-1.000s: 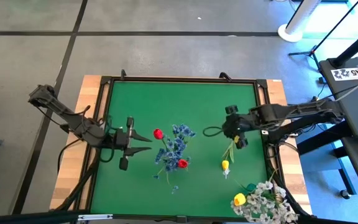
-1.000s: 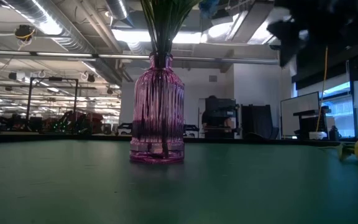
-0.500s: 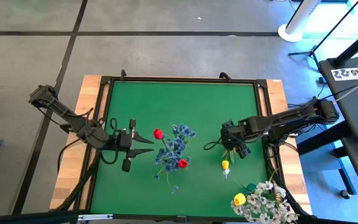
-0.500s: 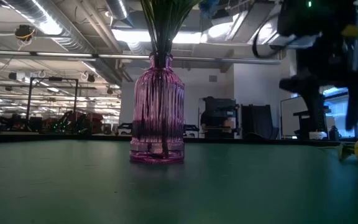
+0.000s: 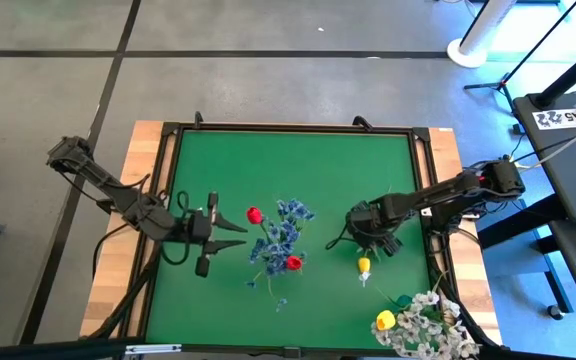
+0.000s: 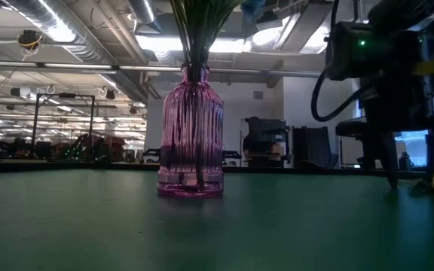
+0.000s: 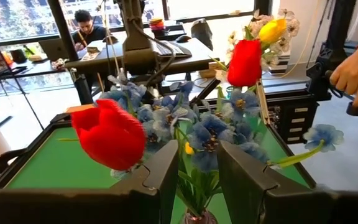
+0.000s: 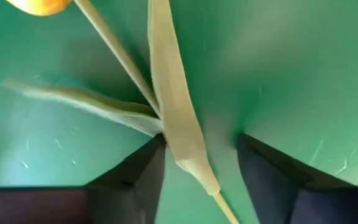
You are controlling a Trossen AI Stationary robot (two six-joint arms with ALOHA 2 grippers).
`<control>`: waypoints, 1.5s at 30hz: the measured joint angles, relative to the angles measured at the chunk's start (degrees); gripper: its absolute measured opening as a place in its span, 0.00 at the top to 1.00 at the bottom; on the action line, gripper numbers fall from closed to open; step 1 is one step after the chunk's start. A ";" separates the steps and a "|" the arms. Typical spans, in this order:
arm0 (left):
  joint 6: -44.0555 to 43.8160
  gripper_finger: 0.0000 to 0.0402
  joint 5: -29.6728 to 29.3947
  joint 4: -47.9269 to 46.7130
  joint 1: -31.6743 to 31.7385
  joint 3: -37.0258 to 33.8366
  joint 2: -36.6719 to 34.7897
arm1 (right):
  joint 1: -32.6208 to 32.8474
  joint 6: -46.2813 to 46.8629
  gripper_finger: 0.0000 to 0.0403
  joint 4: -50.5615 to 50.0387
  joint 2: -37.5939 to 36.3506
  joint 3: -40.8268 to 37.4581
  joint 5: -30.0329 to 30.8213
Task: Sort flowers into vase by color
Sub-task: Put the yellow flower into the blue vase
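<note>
The right gripper (image 5: 366, 243) is down on the green mat (image 5: 298, 160), right over the stem of a yellow tulip (image 5: 363, 265) lying flat there. In the right wrist view its two dark fingers (image 8: 135, 171) stand apart with the pale green stem and leaves (image 8: 173, 112) running between them, tips at the mat. Not pinched on it as far as I can see, there's a clear gap on the right side.

The left gripper (image 5: 233, 229) hangs just left of the purple ribbed vase (image 6: 191, 135) in the middle of the mat, fingers apart, holding nothing. That vase carries two red tulips (image 5: 255, 215) and a bunch of blue blossoms (image 5: 286, 228).

Another yellow tulip (image 5: 385, 321) sits with the whitish blossoms (image 5: 430, 322) at the near right corner of the table.

A person's hand (image 7: 356, 71) shows at the edge of the left wrist view, out beyond the table.

No brand names, labels or writing I can actually read anywhere
</note>
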 joint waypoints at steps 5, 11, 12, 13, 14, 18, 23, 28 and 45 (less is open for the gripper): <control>0.12 0.73 -0.19 -0.50 -0.92 0.00 0.00 | 0.00 2.96 0.76 0.79 -0.23 0.31 -0.23; 0.01 0.73 -2.34 -0.67 -1.26 0.00 -0.19 | 0.02 10.72 0.96 1.89 -1.20 1.99 -1.28; -0.01 0.73 -2.67 -0.72 -1.26 0.00 -0.42 | 0.26 11.87 0.97 2.60 -2.18 2.06 -2.14; -0.04 0.73 -2.81 -0.70 -1.26 0.00 -0.73 | 0.66 12.83 0.98 3.05 -3.67 2.19 -2.88; -0.08 0.73 -2.90 -0.70 -1.21 0.00 -1.14 | 1.12 13.62 0.98 3.36 -5.67 2.30 -3.27; -0.97 0.73 -2.96 -0.68 -1.23 0.00 -2.44 | 4.66 19.98 0.99 6.43 -17.58 2.34 -1.19; -2.52 0.73 -2.94 -1.03 -1.26 0.00 -2.76 | 14.58 30.79 0.99 20.89 -37.89 0.04 6.42; -4.56 0.73 -2.96 0.42 0.13 0.00 -2.76 | 26.53 34.87 1.00 38.93 -53.91 -5.28 12.72; -6.58 0.73 -3.16 13.79 3.97 0.00 -2.15 | 41.00 47.21 1.00 40.87 -64.24 -12.21 -0.61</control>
